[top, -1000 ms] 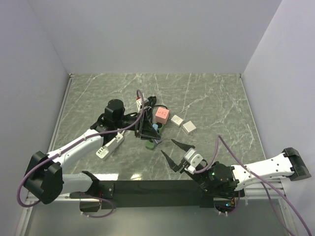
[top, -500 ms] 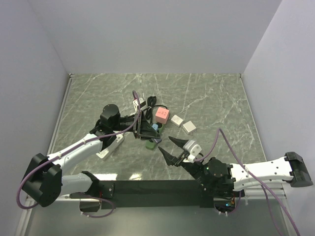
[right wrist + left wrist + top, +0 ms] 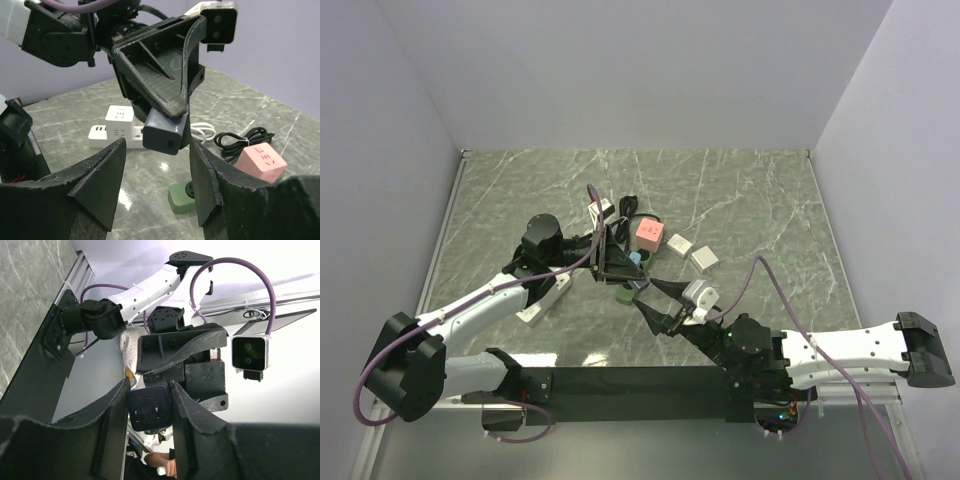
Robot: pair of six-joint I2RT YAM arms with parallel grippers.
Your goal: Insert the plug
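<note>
My left gripper (image 3: 628,264) is shut on a dark blue plug adapter (image 3: 149,407) and holds it above the table, prongs facing the left wrist camera. In the right wrist view the adapter (image 3: 165,132) hangs from the left fingers just ahead of my right gripper (image 3: 157,146), which is open and empty, its jaws on either side of the adapter but short of it. In the top view the right gripper (image 3: 657,300) sits just right of the left one. A green socket block (image 3: 186,196) lies on the table below the adapter.
A white power strip (image 3: 117,131) with a cube socket lies left of the grippers. A pink cube socket (image 3: 260,161), a black cable (image 3: 240,137) and a white cable (image 3: 202,131) lie to the right. Two small pale adapters (image 3: 692,252) sit further right.
My right arm has swung left and forward, bringing its open gripper up to the left gripper. The left gripper has stayed in place with the adapter still held.
</note>
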